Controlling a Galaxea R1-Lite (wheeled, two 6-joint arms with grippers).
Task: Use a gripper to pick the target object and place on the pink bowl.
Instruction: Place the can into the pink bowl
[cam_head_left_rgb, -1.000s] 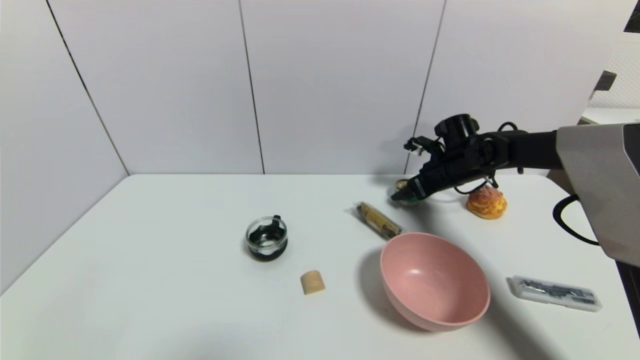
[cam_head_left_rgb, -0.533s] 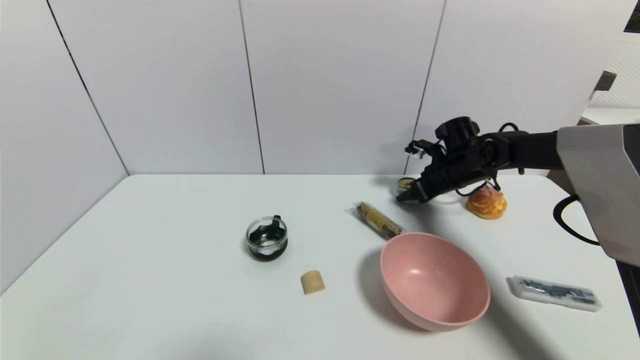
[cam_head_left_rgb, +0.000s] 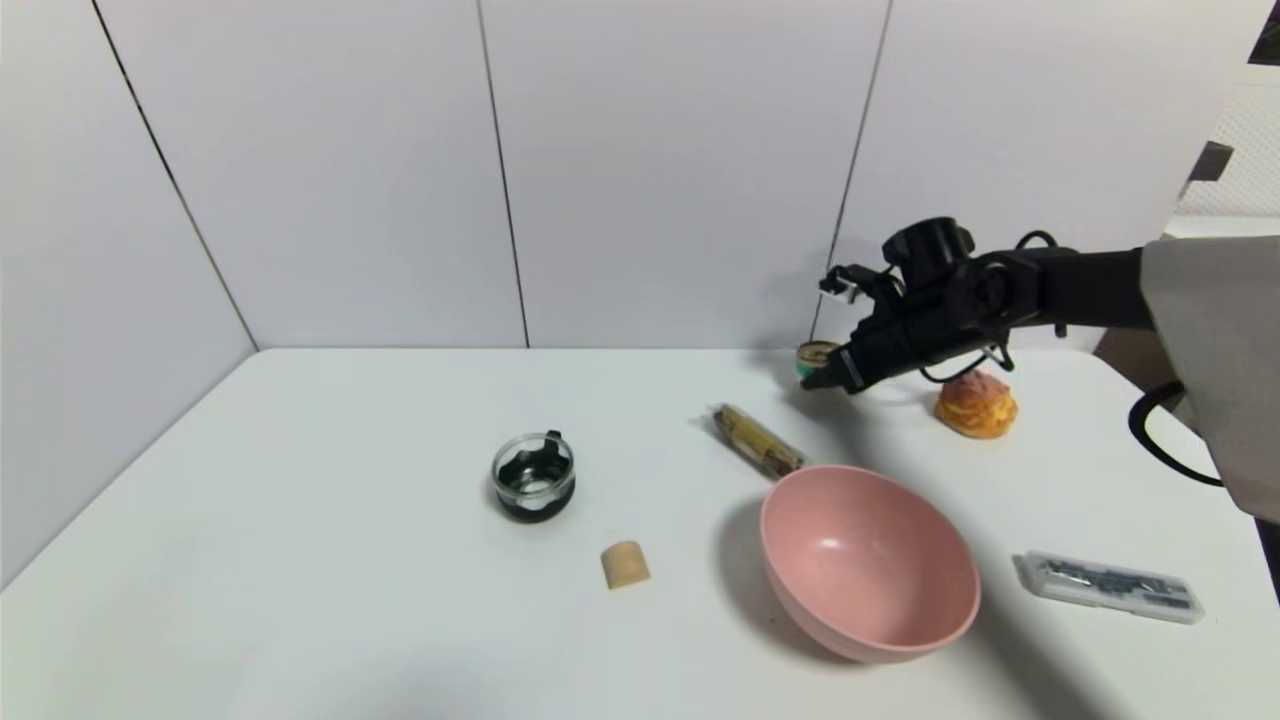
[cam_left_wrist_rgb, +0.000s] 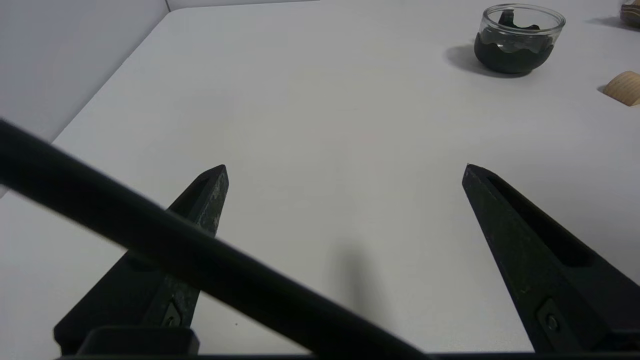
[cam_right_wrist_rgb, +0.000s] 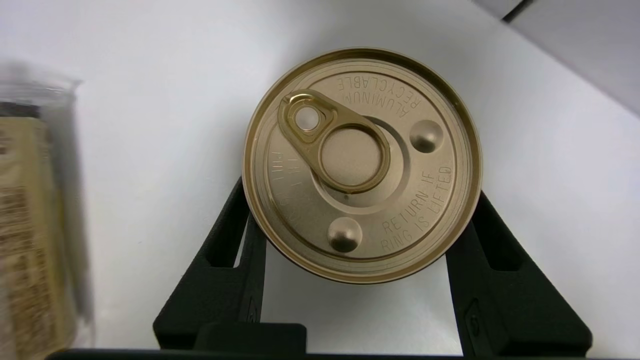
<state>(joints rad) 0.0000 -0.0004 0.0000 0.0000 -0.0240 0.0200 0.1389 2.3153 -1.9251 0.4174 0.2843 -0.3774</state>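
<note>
My right gripper (cam_head_left_rgb: 812, 378) pinches the small squat gold-lidded, green-labelled tin can (cam_right_wrist_rgb: 361, 164) by its sides — lid level, clear of the white table (cam_head_left_rgb: 350, 560). The large matte pink bowl (cam_head_left_rgb: 868, 565) sits nearer me, so the can must travel there; my left gripper (cam_left_wrist_rgb: 345, 170) hangs parked, jaws spread.

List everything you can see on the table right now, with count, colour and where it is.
Tin can: one, gold lid, held above the table's far right.
Pink bowl: one, front right.
Glass cup: one, clear and black, centre left.
Wooden half-round block: one, tan, front centre.
Wrapped stick: one, brown, behind the bowl.
Pastry: one, golden, far right.
Plastic case: one, clear, front right.
Table: one, white.
Right gripper: black, shut on the can.
Left gripper: black, open, parked.
</note>
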